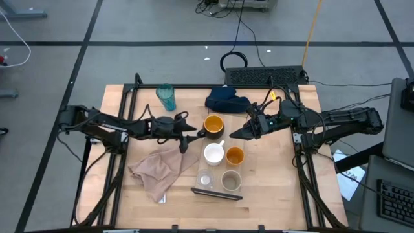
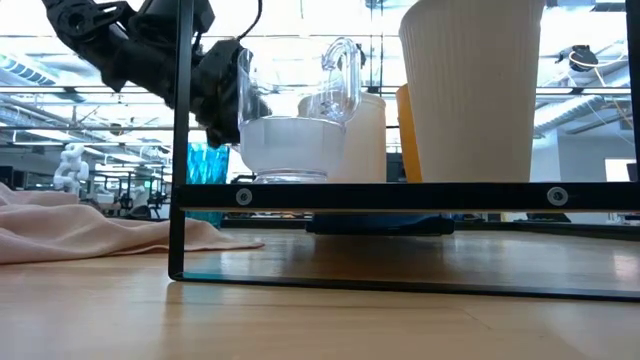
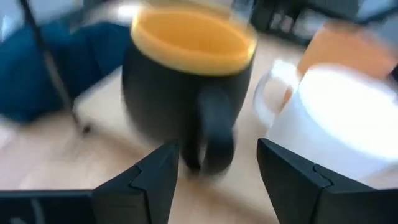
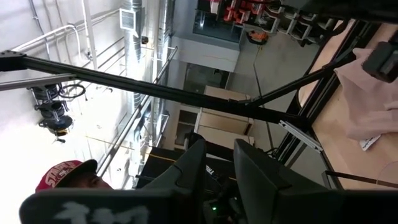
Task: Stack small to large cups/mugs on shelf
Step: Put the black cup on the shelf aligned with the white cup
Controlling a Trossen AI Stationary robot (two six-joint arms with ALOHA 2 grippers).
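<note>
The dark mug (image 1: 213, 125) was parked at the 12 o'clock end of the shelf (image 1: 217, 192), behind the white mug (image 1: 214, 153) and orange cup (image 1: 234, 155), and the left gripper (image 1: 189, 135) was sat just off its 9 o'clock side, fingers spread and holding nothing. In the wrist view the handle (image 3: 210, 134) was lined up upright right between them, so the left arm was clearly the nearer one. The right gripper (image 1: 240, 133), off at 3 o'clock, looked near closed and empty.

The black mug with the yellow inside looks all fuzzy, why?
In the left wrist view the dark yellow-lined mug is smeared, probably from motion or closeness; the white mug glares bright beside it. The high view shows that mug crisply.
</note>
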